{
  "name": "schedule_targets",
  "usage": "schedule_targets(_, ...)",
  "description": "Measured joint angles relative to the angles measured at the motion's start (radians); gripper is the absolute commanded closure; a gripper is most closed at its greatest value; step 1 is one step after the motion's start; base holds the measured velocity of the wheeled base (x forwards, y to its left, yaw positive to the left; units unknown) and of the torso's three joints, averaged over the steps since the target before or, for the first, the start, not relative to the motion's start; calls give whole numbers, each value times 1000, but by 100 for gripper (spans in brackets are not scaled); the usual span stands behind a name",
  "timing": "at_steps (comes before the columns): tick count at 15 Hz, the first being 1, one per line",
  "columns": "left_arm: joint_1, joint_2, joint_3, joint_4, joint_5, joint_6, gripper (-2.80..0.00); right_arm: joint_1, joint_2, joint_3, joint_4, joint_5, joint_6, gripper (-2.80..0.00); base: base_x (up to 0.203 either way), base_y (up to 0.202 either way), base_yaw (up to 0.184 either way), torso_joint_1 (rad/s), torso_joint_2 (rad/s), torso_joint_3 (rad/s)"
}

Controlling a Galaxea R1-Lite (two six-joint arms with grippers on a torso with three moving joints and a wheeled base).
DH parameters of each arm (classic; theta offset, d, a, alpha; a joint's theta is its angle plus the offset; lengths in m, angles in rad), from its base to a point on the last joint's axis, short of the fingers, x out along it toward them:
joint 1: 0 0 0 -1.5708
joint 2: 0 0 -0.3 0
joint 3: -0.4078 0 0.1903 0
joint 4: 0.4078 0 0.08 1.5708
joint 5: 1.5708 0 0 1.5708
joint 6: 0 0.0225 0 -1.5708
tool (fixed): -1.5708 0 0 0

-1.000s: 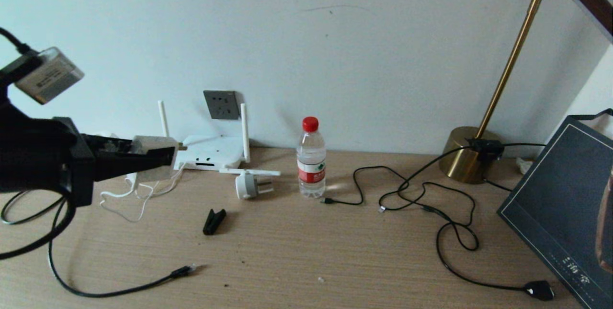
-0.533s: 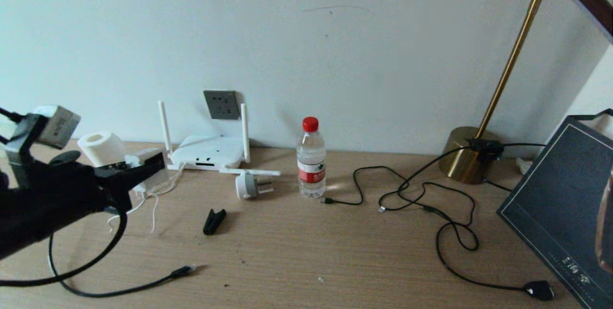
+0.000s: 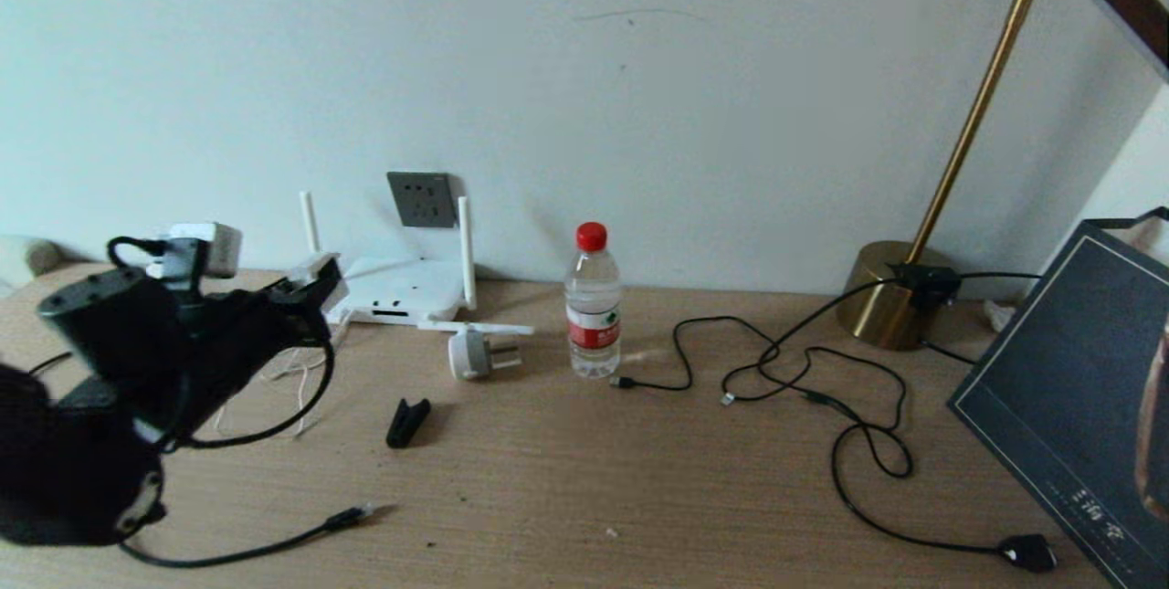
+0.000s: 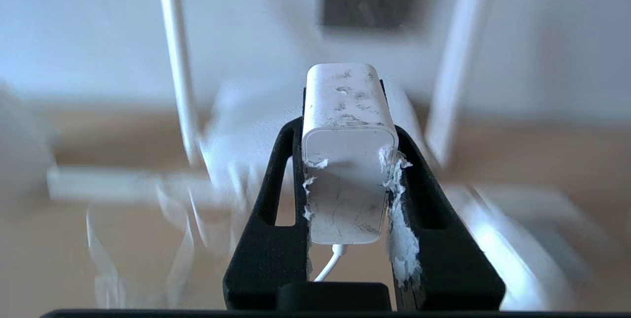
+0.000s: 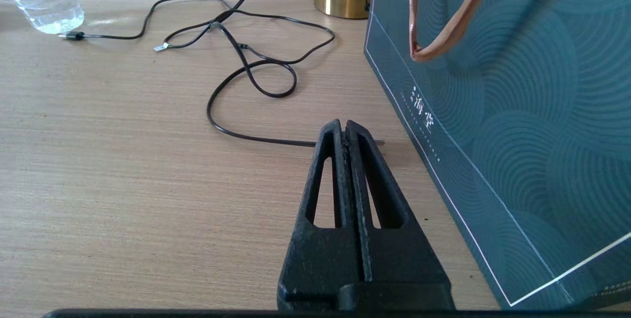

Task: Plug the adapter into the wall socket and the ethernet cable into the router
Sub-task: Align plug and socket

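Note:
My left gripper [image 4: 345, 123] is shut on the adapter [image 4: 345, 153], a white cube held between the black fingers with its thin white cord trailing out of its back end. In the head view this gripper [image 3: 313, 282] hovers just left of the router [image 3: 402, 289] and points toward the wall. The dark grey wall socket [image 3: 421, 199] sits above the router, between two upright antennas. The ethernet cable [image 3: 274, 545] lies on the front left of the table, with its clear tip [image 3: 363, 510] free. My right gripper [image 5: 343, 126] is shut on nothing, low over the table beside the bag.
On the table are a round grey-white plug [image 3: 475, 353], a black clip [image 3: 407, 421] and a water bottle [image 3: 593, 301]. Thin black cords [image 3: 822, 388] loop across the right side. A brass lamp base [image 3: 890, 297] and a dark teal bag [image 3: 1078, 388] stand at the right.
My left arm has turned, so the gripper holding the adapter now points toward the router and the wall. The right arm has not moved.

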Motion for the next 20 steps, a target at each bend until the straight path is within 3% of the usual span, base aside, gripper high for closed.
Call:
schedule_targets(3,2,174,-170,-114,4,16,0,0,0,0,0,0,-1,0,0,0,0,0,0,0)
schedule_targets(9,-48,361,-436,-124,1,17,0,0,0,0,0,0,0,0,0,0,0,0,0,0)
schedule_targets(15,-104,415,-567,-125,6,22,0,0,0,0,0,0,0,0,0,0,0,0,0,0)
schedule_targets(20,-105,420,-589,-50,10,19,0,0,0,0,0,0,0,0,0,0,0,0,0,0)
